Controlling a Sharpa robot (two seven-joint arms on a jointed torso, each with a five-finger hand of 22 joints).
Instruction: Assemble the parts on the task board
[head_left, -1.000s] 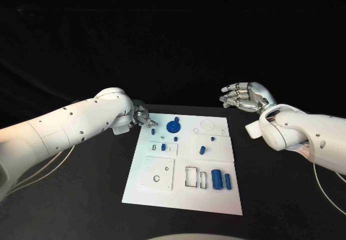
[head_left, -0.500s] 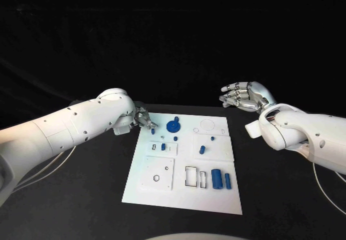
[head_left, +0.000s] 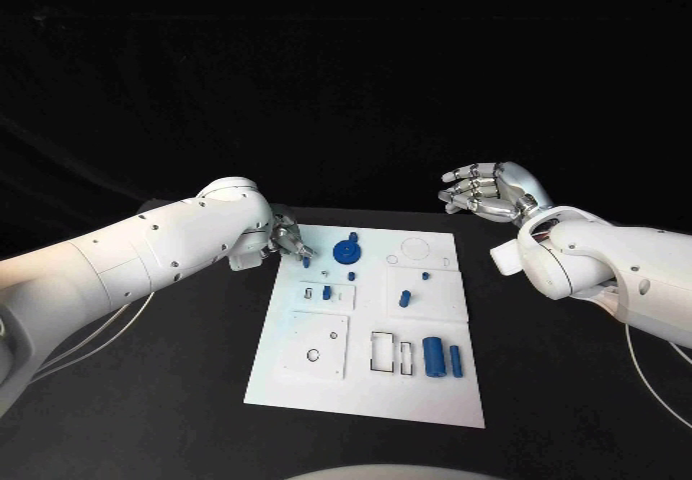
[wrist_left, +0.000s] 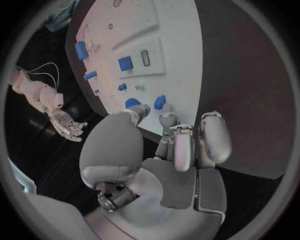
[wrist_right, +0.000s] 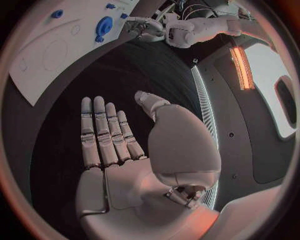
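Observation:
The white task board (head_left: 320, 385) lies in the middle of the table. My left hand (head_left: 284, 240) hovers at its far left corner, thumb and a finger held slightly apart. A small blue part (head_left: 306, 262) lies on the board just past the fingertips (wrist_left: 165, 119); I cannot tell whether they touch this part (wrist_left: 160, 102). A blue gear (head_left: 346, 250) stands close beside it. My right hand (head_left: 490, 192) is raised beyond the board's far right corner, fingers straight and apart, holding nothing (wrist_right: 125, 145).
Nearer on the board, a thick blue cylinder (head_left: 433, 357) and a thin one (head_left: 456, 362) lie by a rectangular slot. Small blue pieces (head_left: 407, 297) sit mid-board, and a blue block (wrist_left: 125, 63) sits beside a narrow slot. Black table surrounds the board.
My left hand has crept slightly towards the board's corner. The right hand and the parts have stayed where they were.

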